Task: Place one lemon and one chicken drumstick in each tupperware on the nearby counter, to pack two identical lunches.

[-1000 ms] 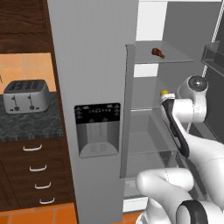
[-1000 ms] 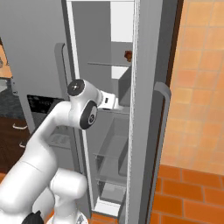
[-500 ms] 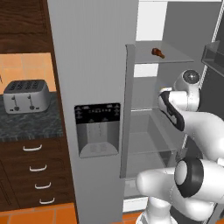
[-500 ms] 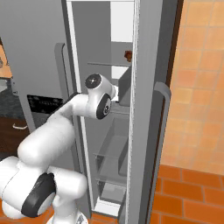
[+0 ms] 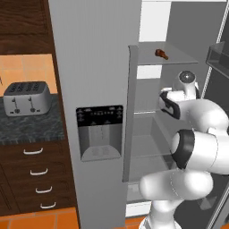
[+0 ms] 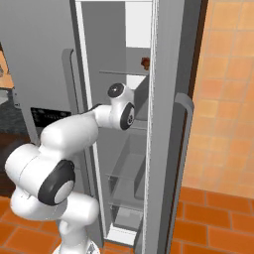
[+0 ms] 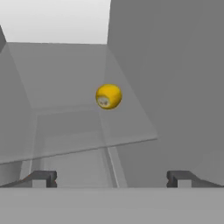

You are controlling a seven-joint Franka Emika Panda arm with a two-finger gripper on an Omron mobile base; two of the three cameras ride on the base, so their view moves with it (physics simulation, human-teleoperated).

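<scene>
Open fridge point(image 5: 147, 134) with glass shelves beside dark counter point(image 5: 27, 127) bearing toaster point(image 5: 26, 98); arm reaching into fridge; gripper point(image 7: 111, 178) spread wide, holding nothing; lemon point(image 7: 108, 96) on glass shelf ahead, well apart from fingertips point(image 7: 41, 178); drumstick point(image 5: 161, 54) on upper shelf

The left base view looks forward from behind the arm point(image 5: 197, 129), on its left, and takes in the toaster point(image 5: 26, 97) on the worktop point(image 5: 27, 127), the shut fridge door point(image 5: 96, 89) and the open compartment. The right base view looks from the arm's other side into the same compartment; both share its upper shelf point(image 6: 124, 72) and the drumstick point(image 5: 161, 54) there. The hand view sits inside the fridge, close over a glass shelf point(image 7: 87, 131), facing the lemon point(image 7: 108, 96).
</scene>
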